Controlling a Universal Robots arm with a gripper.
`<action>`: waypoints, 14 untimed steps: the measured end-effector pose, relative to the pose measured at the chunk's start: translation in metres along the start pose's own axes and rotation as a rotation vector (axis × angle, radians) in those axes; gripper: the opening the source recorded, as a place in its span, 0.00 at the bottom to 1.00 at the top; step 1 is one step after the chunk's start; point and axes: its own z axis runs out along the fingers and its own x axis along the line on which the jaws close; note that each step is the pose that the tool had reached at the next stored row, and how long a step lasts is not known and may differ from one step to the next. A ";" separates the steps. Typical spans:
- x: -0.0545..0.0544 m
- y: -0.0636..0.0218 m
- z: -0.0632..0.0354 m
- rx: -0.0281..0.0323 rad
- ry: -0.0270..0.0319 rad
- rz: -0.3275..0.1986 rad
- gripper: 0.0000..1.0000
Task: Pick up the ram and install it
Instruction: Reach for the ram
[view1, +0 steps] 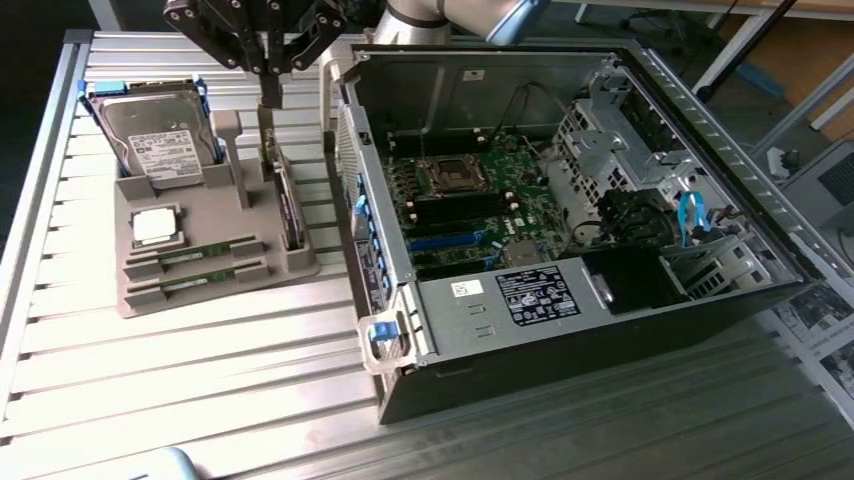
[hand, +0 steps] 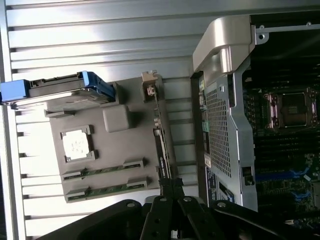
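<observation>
Green ram (view1: 210, 252) in grey holder (view1: 274, 263), pincer (view1: 271, 100) closed

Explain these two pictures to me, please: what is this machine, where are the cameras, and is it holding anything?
It is a robot arm with a black gripper at its end. One picture comes from a camera standing off to the side. The other comes from a camera on the arm's wrist, looking past the gripper.

On the slatted metal table sits an open computer case with its motherboard exposed. Beside it is a grey holder with spare parts: a hard drive, a square CPU, an expansion card standing on edge, and two ram sticks lying flat.

The gripper is shut and hangs above the holder, near the card. I see nothing in it. Both ram sticks lie in the holder.
</observation>
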 end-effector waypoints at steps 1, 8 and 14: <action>0.002 -0.0001 -0.0001 0.0001 0.0000 0.000 0.11; 0.011 -0.0009 -0.0002 0.0001 0.0000 0.000 0.11; 0.019 -0.0015 -0.0003 0.0000 0.0000 0.001 0.11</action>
